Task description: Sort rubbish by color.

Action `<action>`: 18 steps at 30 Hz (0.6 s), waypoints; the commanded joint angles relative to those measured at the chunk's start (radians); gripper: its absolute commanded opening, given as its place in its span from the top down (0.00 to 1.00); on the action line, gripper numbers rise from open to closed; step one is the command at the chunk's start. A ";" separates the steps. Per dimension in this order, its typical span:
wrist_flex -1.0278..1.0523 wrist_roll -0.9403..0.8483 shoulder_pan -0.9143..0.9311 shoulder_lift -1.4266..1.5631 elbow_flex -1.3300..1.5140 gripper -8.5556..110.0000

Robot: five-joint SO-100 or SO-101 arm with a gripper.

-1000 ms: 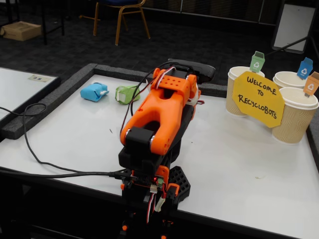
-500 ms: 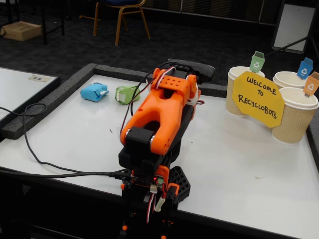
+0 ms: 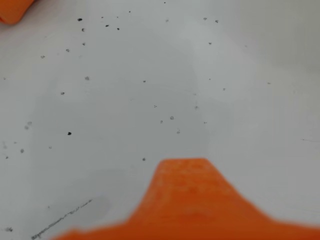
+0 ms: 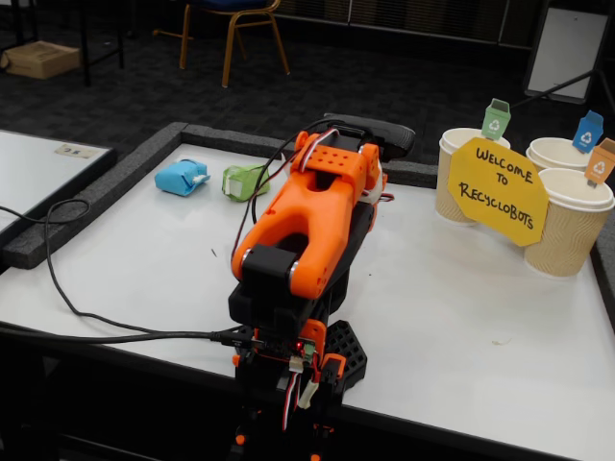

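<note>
2 wads: 1 blue wad (image 4: 181, 178), 1 green wad (image 4: 244, 181). 3 cups (image 4: 461, 178). 1 sign (image 4: 498, 190). 1 arm (image 4: 309, 223).

Dark carpet floor (image 4: 317, 86), metal-legged chair (image 4: 233, 29), white table (image 4: 461, 317), cardboard box (image 4: 38, 60)

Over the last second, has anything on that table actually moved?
Nothing visibly changed. The orange arm sits folded as before, and the blue wad and green wad lie untouched side by side at the table's far edge. The cups and yellow sign are where they were.
</note>
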 commanded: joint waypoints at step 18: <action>-0.026 0.014 0.008 0.015 -0.055 0.93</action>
